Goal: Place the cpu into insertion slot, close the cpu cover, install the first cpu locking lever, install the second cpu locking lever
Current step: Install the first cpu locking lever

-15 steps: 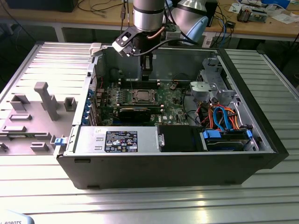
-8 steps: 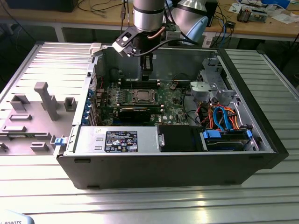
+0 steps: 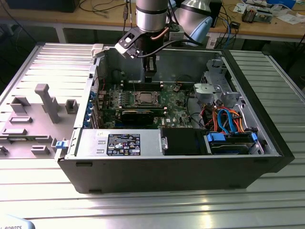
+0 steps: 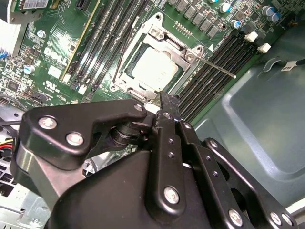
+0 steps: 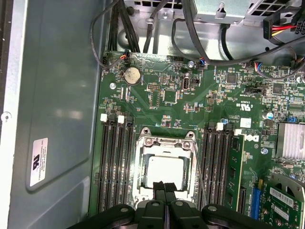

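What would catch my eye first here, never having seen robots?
The big open black computer case on the ribbed metal table, centre of the exterior view. The black gripper hangs inside it, over the dull silver-grey square cpu set into the green circuit board.

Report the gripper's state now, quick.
Gripper: closed, fingers pressed together, nothing held; it hangs close over the cpu.

Arm (image 3: 151,14) hangs vertical, wrist straight above gripper (image 3: 149,71); gripper pts down, fingertips (image 5: 158,186) pressed together, black linkages splayed either side behind tips.
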Robot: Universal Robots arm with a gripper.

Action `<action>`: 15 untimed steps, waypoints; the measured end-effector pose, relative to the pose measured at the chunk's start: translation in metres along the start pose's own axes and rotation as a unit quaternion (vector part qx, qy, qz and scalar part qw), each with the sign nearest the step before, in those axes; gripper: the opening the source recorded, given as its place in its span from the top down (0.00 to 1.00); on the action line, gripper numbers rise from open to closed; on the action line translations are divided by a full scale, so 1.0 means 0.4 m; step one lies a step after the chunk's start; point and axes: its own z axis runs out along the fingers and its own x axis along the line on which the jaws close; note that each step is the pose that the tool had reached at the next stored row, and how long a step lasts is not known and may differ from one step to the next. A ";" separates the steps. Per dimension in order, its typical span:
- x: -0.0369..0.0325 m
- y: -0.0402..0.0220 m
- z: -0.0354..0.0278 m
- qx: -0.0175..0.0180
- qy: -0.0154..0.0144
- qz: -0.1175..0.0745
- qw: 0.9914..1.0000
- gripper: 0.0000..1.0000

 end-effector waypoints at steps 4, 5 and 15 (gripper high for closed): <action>0.000 0.000 0.000 0.000 0.000 0.000 1.000 0.89; 0.000 0.000 0.000 0.000 0.000 0.000 1.000 0.89; 0.000 0.000 0.000 0.000 0.000 -0.016 1.000 0.89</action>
